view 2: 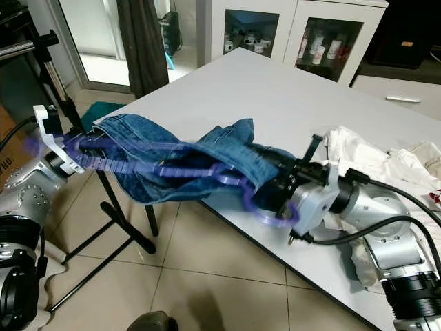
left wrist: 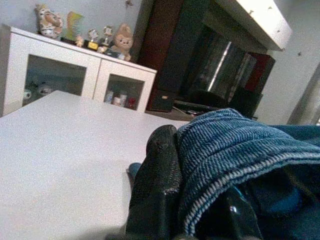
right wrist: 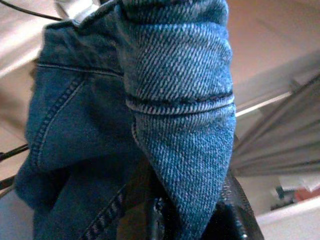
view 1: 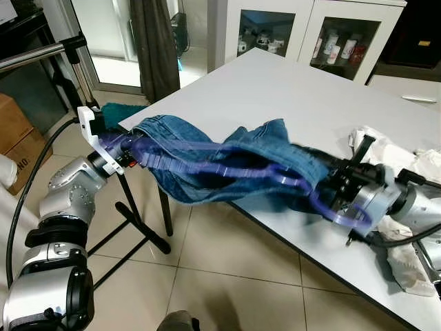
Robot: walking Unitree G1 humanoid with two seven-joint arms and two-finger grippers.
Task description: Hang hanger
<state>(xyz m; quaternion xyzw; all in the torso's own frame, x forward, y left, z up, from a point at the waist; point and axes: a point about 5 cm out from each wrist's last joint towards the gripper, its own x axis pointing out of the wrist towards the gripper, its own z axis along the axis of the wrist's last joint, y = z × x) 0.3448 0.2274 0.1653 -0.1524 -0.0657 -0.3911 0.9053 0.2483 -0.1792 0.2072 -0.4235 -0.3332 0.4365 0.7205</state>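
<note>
The jeans (view 1: pixel 227 162) are coarse blue denim with stitched seams, the hanger (view 2: pixel 172 169) translucent purple plastic, the table (view 1: pixel 289 89) smooth matt white — the floor (view 1: pixel 227 276) glossy beige tile.

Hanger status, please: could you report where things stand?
Left gripper and right gripper shut on jeans. Purple hanger inside them, above table edge. Rack left.

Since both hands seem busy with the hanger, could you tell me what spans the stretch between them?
In the left eye view, the blue jeans on the purple hanger span from the left hand to the right hand.
</note>
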